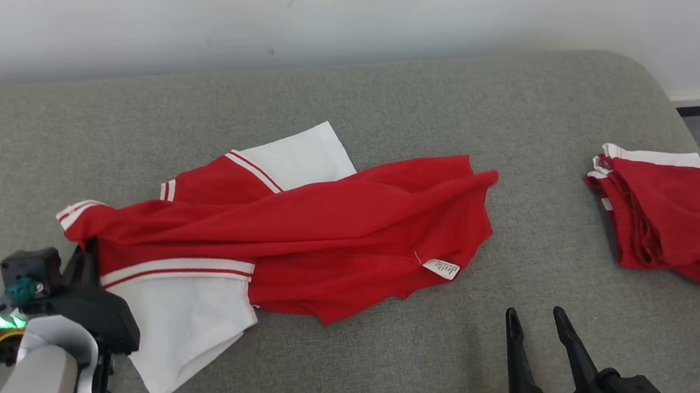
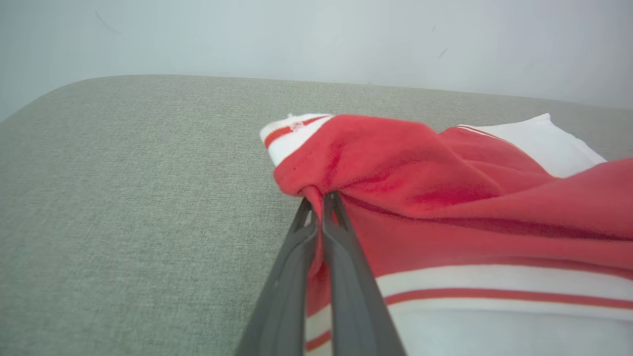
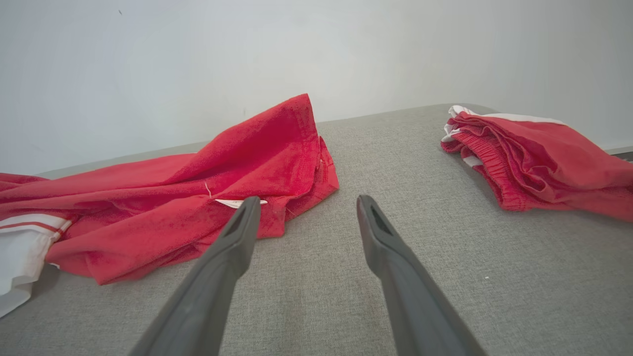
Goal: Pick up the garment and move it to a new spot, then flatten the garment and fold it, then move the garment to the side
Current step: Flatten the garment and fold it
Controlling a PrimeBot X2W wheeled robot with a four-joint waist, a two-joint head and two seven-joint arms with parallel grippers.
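Head view: left claw (image 1: 86,253) sits lower left with its jaws together. The tips are buried in the left end of the garment (image 1: 321,232) and pinch red cloth just below the white striped edge (image 1: 75,212). The garment lies crumpled across the middle of the grey cushion (image 1: 436,372), long axis left to right. It has white panels at upper middle and lower left, and the red body runs right to a hem with a white label (image 1: 441,268). Right claw (image 1: 535,312) is lower right, jaws wide apart with nothing between them. It sits near the label, below and right of it, and looks clear of the cloth here. A folded red piece (image 1: 669,214) lies at the far right of the cushion, well apart from the garment.

Left wrist view: both fingers are pressed together with a fold of red cloth clamped at the tips, and the fabric bunches up around them. The striped edge lies just beyond the tips, slightly left. A white panel with a red stripe lies right of the fingers, bare cushion to the left.

Right wrist view: the fingers are spread and hold nothing, with grey cushion between them. One fingertip overlaps the label; I cannot tell whether it touches. The garment's hem end lies to the left and beyond, with one corner peaked up. The folded red piece is at upper right, apart from the claw.
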